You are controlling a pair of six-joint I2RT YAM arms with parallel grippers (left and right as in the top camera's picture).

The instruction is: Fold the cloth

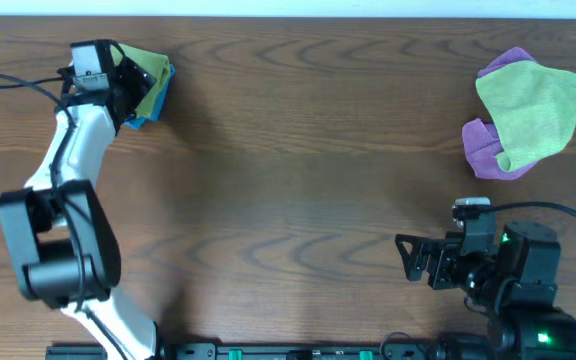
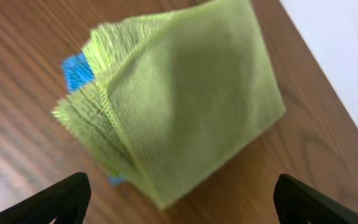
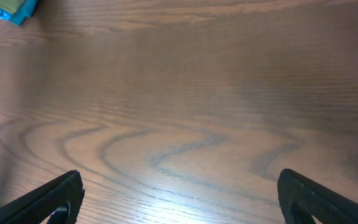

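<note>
The left pincer (image 2: 182,194) gapes above a folded, nubbly yellow-green cloth (image 2: 191,99); the right pincer (image 3: 179,186) gapes too.

My overhead camera looks straight down on the whole table (image 1: 288,200). My left wrist camera sits close above the folded stack (image 2: 185,93) at the far-left corner. The right wrist camera looks low across the wood toward that stack (image 3: 11,7).

White links, black joints on the left arm (image 1: 73,150), black cable (image 1: 13,82) trailing toward nine o'clock. All black on the right arm (image 1: 513,265), green light (image 1: 543,338) at its five o'clock. Matte black fingers on left gripper (image 2: 182,199) and right gripper (image 3: 179,199).
</note>
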